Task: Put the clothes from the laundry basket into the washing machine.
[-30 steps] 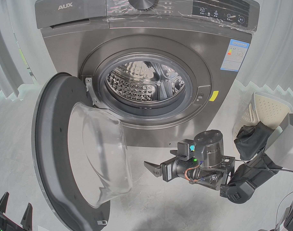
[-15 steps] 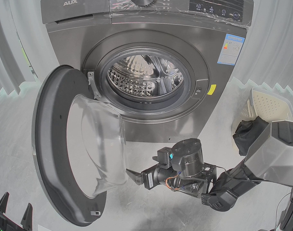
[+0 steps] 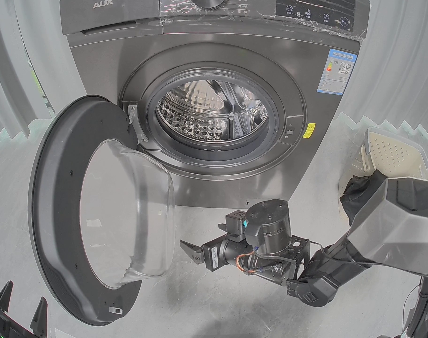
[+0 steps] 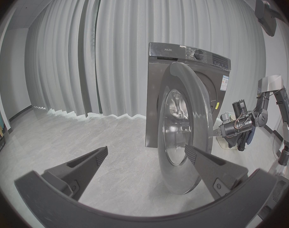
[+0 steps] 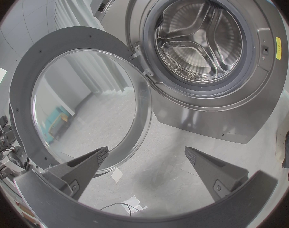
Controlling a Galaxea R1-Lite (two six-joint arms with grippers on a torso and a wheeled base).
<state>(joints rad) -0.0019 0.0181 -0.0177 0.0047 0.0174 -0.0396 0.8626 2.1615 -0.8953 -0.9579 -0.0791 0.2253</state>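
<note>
Washing machine is right in front, with its round door swung wide open toward the left. The glass bulge on the inside of the door faces out. Through the opening you can see the shiny steel drum with its holes and ribs.

The clothes are a dark bundle hanging over the near rim of the laundry basket. That's a cream perforated one standing on the floor off to the right of the machine, partly behind the right arm.

The right gripper is low over the pale floor, below the machine's opening and well apart from the basket. It's lying sideways and pointing at the door, tips close to the glass bulge. Its fingers are spread wide with nothing between them.

The left gripper is down at the near left, off to the side of the door. It's also spread apart and holding nothing. Its wrist view looks at the door edge-on.

Grey curtains hang behind everything.
</note>
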